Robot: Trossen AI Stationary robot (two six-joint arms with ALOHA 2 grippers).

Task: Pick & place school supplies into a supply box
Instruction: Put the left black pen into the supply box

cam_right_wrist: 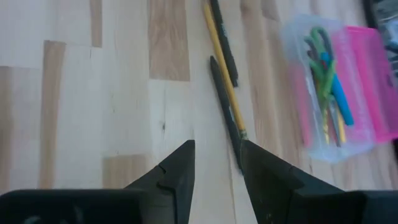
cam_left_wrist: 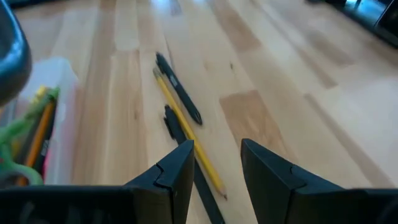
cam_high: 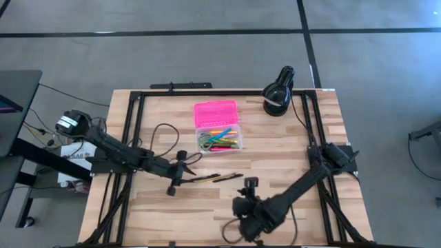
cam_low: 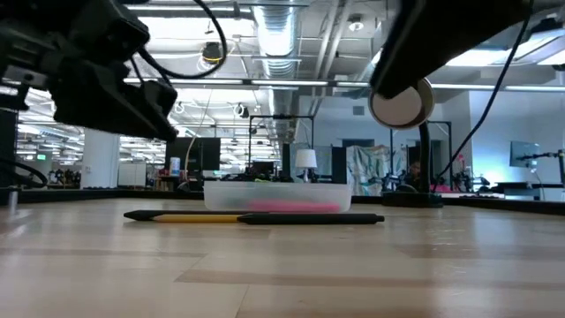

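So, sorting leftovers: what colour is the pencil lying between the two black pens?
Yellow pencil, clearest in the left wrist view.

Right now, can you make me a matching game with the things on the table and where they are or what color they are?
Things:
1. supply box lid
2. yellow pencil
3. black lamp
4. scissors

Clues:
A. lying on the bare wood between two black pens
B. bright pink
C. inside the clear box base
D. standing at the table's far edge

Pairs: 1-B, 2-A, 3-D, 4-C
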